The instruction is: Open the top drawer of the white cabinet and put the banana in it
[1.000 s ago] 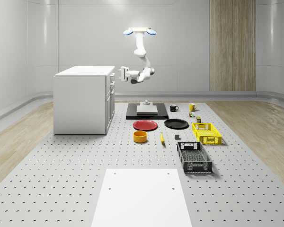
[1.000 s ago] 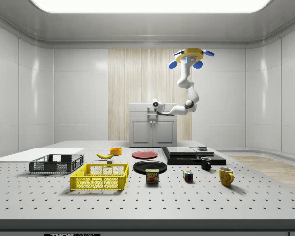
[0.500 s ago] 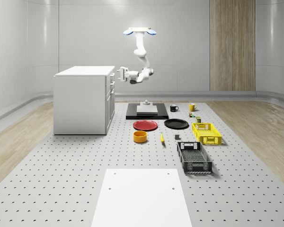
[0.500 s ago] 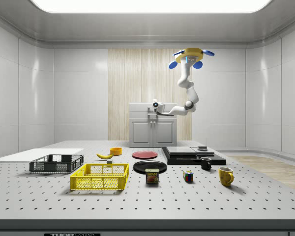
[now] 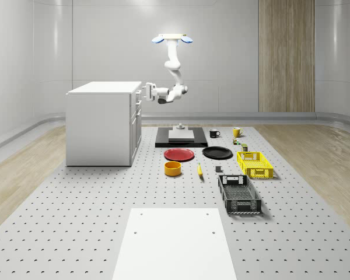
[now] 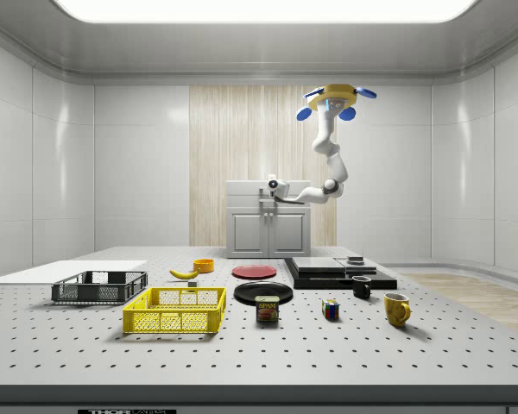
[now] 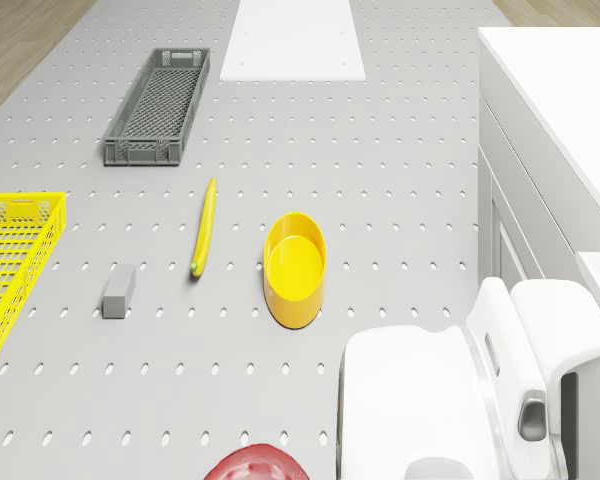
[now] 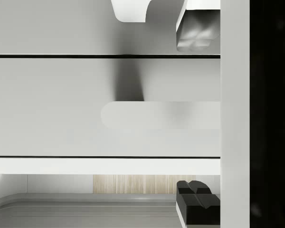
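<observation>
Drone: the drone point(image 5: 172, 38) hovers high above the worktop point(image 5: 76, 233), over the black platform point(image 5: 181, 140) and to the side of the white cabinet point(image 5: 102, 125), its arm bent down toward the cabinet front.

Gripper: the gripper point(image 5: 144, 91) sits at the top drawer point(image 8: 104, 107), level with the cabinet's upper edge. In the wrist view one fingertip point(image 8: 195, 35) shows at 12 o'clock and the other at 6 o'clock, with the pale handle point(image 8: 156, 115) between them: fingers apart and astride the handle, not yet closed on it, as far as I can judge.

Drawer: looks closed, its front flush with the cabinet face.

Banana: the banana point(image 7: 203, 226) lies flat on the worktop, apart from everything; in the drone view the yellow bowl point(image 7: 295, 268) is at its 3 o'clock, a small grey block point(image 7: 119, 291) at its 8 o'clock, the grey crate point(image 7: 159, 105) at its 11 o'clock.

Handling, drawer: rigid; a straight pull along the slide should serve, with the handle taken mid-length.

Handling, banana: likely light, slightly soft, smooth-skinned and curved; a gentle pinch across the middle of its length seems best.

Hard to tell: whether the fingertips touch the handle; a dark band covers the wrist view's 3 o'clock side; the drawer's inside is hidden.
</observation>
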